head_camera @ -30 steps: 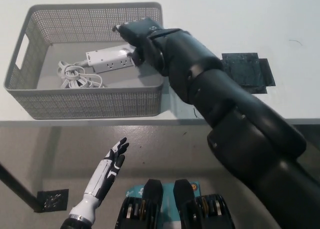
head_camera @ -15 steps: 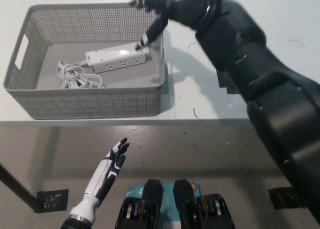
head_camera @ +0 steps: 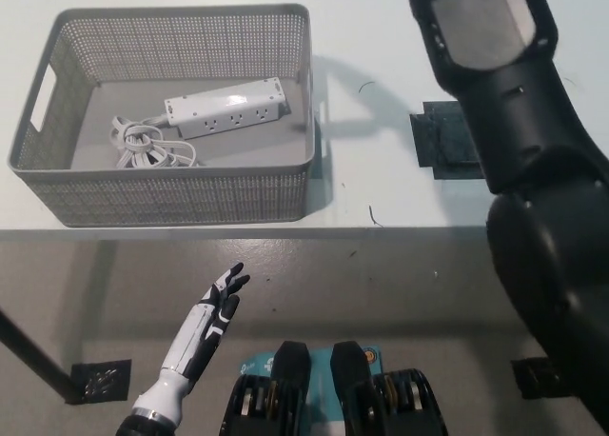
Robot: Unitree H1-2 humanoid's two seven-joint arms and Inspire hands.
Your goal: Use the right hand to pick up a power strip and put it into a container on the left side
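1. Already the power strip (head_camera: 225,109) lies flat on the floor of the grey basket (head_camera: 162,198), which stands at the left of the white table (head_camera: 381,184). Its coiled cord (head_camera: 143,143) sits beside it, toward the basket's left end.
2. Nothing touches the strip. Its outlets face the basket's front wall and its body runs slantwise, the right end close to the basket's right wall.
3. Only the black right arm (head_camera: 519,141) shows, rising along the picture's right side and out past the top edge. Its hand is out of view, so I cannot tell how its fingers stand or whether it holds anything.
4. Low at the left, under the table's edge, the white left hand (head_camera: 205,327) rests with fingers straight and spread, holding nothing.
5. Judged from how things lie, the placing is done and the step in hand is the retreat of the right arm.
6. To do that well, the arm should travel high and to the right, well apart from the basket's rim, so that no part of it knocks the wall or shifts the basket.
7. A black patch (head_camera: 447,143) lies on the table just beside the arm; it is flat and should give no trouble.
8. The cord is fully inside the basket, so nothing trails where the arm could snag it.
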